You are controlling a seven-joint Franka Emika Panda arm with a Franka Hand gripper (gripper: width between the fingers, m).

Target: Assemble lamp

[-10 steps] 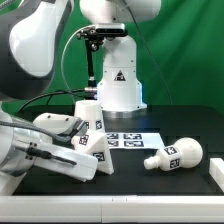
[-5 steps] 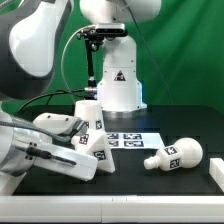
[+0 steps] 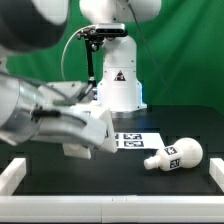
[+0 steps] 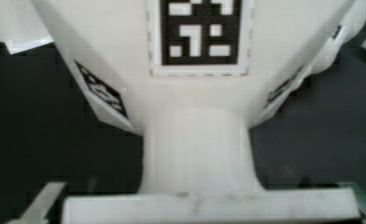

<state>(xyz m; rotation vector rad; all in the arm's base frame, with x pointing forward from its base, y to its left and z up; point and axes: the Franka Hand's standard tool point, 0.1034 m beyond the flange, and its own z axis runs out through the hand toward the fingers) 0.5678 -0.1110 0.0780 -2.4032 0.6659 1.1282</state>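
Note:
The white lamp base [image 4: 198, 120] fills the wrist view, its square tag facing the camera and its narrow stem running down between the jaws. My gripper [image 4: 183, 205] is shut on the base. In the exterior view the blurred arm covers the gripper [image 3: 85, 145] and most of the base [image 3: 75, 150] at the exterior view's left. The rounded bulb [image 3: 175, 153] lies on its side on the black table at the exterior view's right, well apart from the gripper. The cone shade is hidden behind the arm.
The marker board [image 3: 135, 138] lies flat on the table between the arm and the bulb. The big white robot pedestal [image 3: 118, 75] stands behind it. A white rim [image 3: 215, 175] borders the table at the front and side edges.
The arm has moved up a little, and it now covers the shade and the base tags that showed before. The bulb has not moved.

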